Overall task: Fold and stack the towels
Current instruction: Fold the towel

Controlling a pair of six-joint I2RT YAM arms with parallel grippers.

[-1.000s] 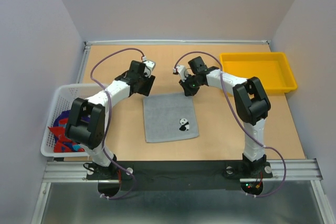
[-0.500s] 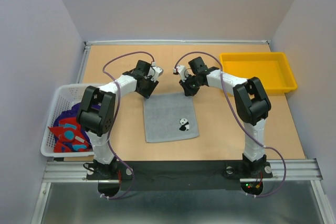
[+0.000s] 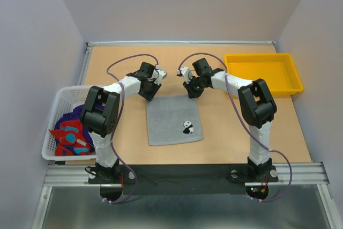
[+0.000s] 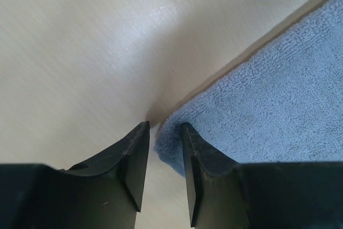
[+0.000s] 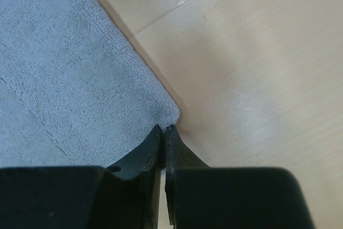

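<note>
- Towel [image 3: 169,116] (grey, with a panda mark) lies flat on the table [image 3: 230,127], between both arms.
- Left gripper [image 4: 163,127]: jaws narrowly apart, straddling its far-left corner.
- Right gripper [image 5: 164,128]: jaws pressed together, pinching its far-right corner.

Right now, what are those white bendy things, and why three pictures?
They are two robot arms, left arm and right arm, bolted to a table. The wide picture looks down from above. The two close-ups come from a camera on each wrist, so the black jaws show at the bottom. On the table lies a grey towel with a panda. A basket at the left holds more towels; a yellow tray sits far right. The left jaws stand slightly apart at one far corner of the towel. The right jaws are closed at the other; whether they pinch cloth, I cannot tell.
</note>
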